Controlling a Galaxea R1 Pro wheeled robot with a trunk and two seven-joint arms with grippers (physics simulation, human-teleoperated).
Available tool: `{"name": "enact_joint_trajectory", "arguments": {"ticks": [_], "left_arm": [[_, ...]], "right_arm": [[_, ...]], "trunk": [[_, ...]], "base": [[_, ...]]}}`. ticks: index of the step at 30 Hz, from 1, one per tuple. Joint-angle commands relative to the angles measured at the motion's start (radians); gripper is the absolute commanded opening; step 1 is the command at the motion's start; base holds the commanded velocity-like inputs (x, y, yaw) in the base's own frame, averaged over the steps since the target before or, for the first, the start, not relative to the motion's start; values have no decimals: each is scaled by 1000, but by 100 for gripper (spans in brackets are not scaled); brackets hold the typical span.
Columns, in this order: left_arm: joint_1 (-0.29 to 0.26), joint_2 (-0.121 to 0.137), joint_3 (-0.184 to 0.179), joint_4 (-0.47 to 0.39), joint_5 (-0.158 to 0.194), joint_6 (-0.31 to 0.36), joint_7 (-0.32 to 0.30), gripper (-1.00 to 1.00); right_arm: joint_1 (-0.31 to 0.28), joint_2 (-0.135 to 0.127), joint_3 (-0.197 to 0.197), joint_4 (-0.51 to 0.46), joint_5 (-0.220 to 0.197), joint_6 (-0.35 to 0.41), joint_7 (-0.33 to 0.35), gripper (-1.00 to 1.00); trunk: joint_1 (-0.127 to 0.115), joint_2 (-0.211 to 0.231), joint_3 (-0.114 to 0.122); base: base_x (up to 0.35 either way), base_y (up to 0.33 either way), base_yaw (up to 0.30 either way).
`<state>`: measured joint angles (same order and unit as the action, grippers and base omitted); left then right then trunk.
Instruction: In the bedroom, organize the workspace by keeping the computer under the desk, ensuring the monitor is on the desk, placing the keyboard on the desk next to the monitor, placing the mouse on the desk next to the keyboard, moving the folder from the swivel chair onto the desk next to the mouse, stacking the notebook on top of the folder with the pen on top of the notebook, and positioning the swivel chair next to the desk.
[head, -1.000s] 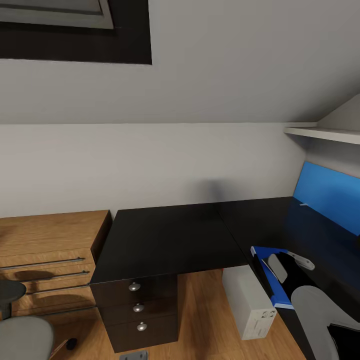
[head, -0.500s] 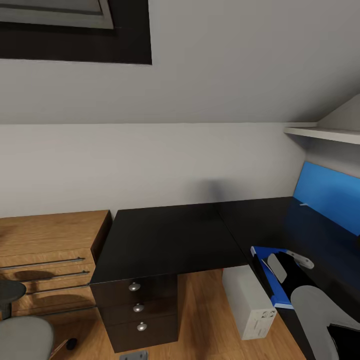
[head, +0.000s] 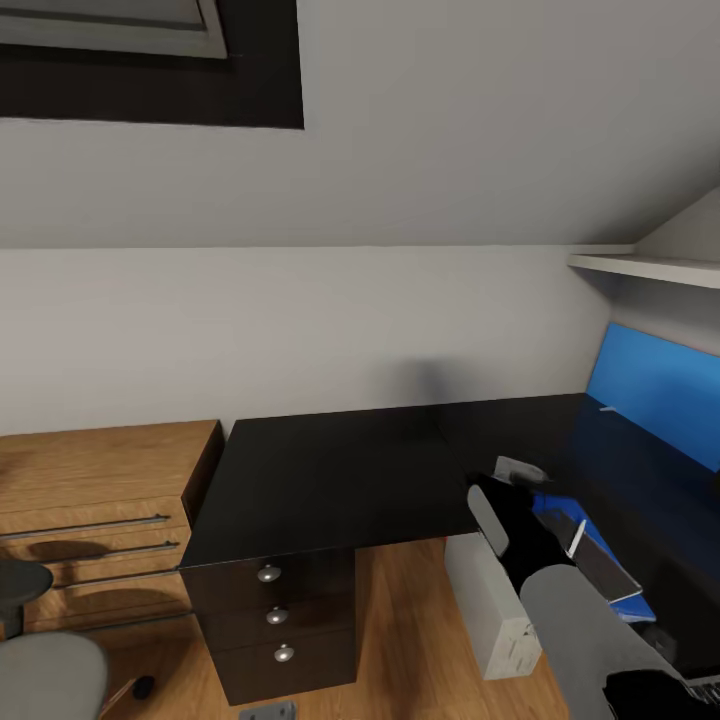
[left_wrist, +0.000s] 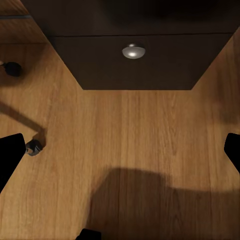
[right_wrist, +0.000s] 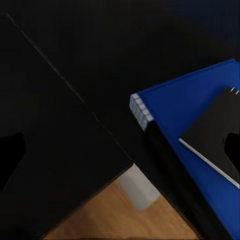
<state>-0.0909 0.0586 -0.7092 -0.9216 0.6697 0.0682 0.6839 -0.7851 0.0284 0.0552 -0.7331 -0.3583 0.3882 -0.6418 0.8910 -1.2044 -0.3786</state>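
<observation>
Folder (head: 600, 560), bright blue, lies flat on the right wing of the black desk (head: 340, 480), close to the front edge. On it rests the notebook (head: 590, 555), which reads dark in both the head and right wrist views (right_wrist: 215, 135), and a thin white pen (head: 576, 537) lies on top of that. The stack sits where the task wants it, on the desk surface.

Right arm reaches over the desk corner, gripper (head: 510, 480) beside the folder's near corner. In the right wrist view the two dark fingertips stand far apart with nothing between them: jaws spread, empty. Judgement: the hand is free because the stack is already set down.

Computer (head: 495, 600), a white tower, stands on the wood floor under the desk beside the drawer unit (head: 275, 620).

Left wrist view looks down at floor and a drawer knob (left_wrist: 133, 51); its fingertips also stand wide apart, holding nothing.

Swivel chair (head: 45, 670) sits at the lower left edge of the head view, well apart from the folder.
</observation>
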Motion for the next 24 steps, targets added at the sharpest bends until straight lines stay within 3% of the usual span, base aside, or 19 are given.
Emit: {"name": "enact_joint_trajectory", "arguments": {"ticks": [1, 2, 7, 14, 18, 19, 20, 21, 24], "left_arm": [[-1, 1, -4, 0, 2, 5, 8, 100], [-1, 1, -5, 10, 2, 5, 8, 100], [-1, 1, -7, 59, -1, -12, 8, 100], [-1, 0, -2, 77, 0, -31, 8, 100], [-1, -2, 51, 84, 1, -32, 7, 100], [-1, -2, 63, 84, -1, -32, 7, 100], [-1, -4, 76, 83, -3, -32, 6, 100], [-1, -4, 79, 81, -4, -33, 6, 100], [-1, -5, 80, 77, -5, -34, 6, 100]], "right_arm": [[1, 5, 22, 0, -6, 5, -8, 100], [4, 15, 57, 3, -6, 5, -7, 100], [8, 29, 147, 10, -7, 3, -5, 100], [21, 48, 203, 20, -7, 4, 1, 100], [62, 66, 286, 67, -7, -9, 6, 100], [84, 68, 319, 103, -7, -35, 17, 100], [118, 71, 392, 197, -7, -132, 72, 100], [128, 72, 423, 247, -8, -193, 111, 100], [143, 75, 461, 353, -8, -316, 192, 100]], "trunk": [[0, -1, -1], [0, -1, -1], [0, -1, -1], [0, -1, -1], [0, -1, -1], [0, -1, -1], [0, -1, -1], [0, -1, -1], [0, -1, -1]], "base": [[-62, 0, 0], [-160, 0, 0], [-251, 0, 0], [-325, 0, 0], [-334, 0, 0], [-330, 0, 0], [-167, 0, 0], [-107, 0, 0], [-56, 0, 0]]}}
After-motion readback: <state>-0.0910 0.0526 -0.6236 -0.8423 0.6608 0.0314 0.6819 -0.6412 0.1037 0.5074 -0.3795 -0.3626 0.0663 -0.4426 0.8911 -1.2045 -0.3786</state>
